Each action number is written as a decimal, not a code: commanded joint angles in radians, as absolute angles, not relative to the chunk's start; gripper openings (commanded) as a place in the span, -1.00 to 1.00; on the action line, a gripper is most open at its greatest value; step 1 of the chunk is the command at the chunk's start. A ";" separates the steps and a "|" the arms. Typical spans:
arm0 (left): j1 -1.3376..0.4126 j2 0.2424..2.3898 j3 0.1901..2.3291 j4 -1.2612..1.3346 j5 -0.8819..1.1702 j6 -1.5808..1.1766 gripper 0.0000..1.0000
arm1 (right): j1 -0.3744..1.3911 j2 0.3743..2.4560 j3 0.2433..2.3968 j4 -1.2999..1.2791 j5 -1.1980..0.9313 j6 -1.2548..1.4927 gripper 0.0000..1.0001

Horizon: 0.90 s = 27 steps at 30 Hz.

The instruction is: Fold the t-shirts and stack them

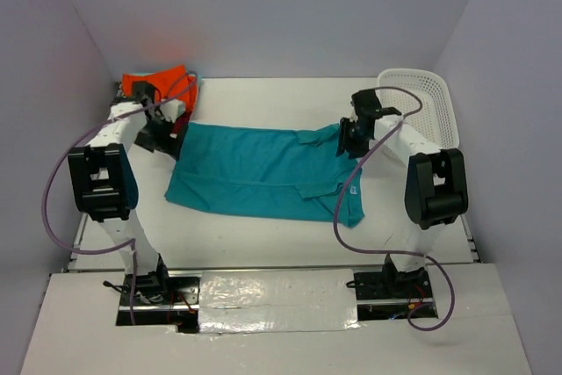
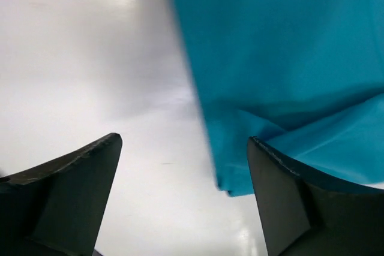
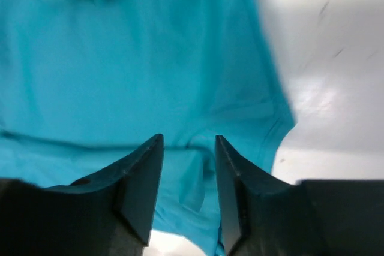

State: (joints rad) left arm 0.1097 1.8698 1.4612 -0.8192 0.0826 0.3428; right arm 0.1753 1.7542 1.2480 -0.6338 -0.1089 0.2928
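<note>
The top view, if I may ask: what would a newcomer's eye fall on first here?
A teal-blue t-shirt spread across the middle of the white table. Next, the bright orange t-shirt bunched at the far left corner and the white mesh basket at the far right.

The spread t-shirt point(image 1: 263, 173) is plain teal-blue, the counter point(image 1: 263, 239) glossy white. The bunched t-shirt point(image 1: 154, 83) is bright orange; the cloth point(image 1: 184, 120) beside it looks dark red, though half hidden. White mesh basket point(image 1: 426, 103); black left end effector point(image 2: 183, 138) and right end effector point(image 3: 189, 136).
</note>
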 commanded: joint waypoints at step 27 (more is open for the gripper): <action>0.227 1.710 1.023 -0.684 0.256 0.388 -0.42 | 0.230 1.356 0.615 -0.468 -0.249 0.494 -0.58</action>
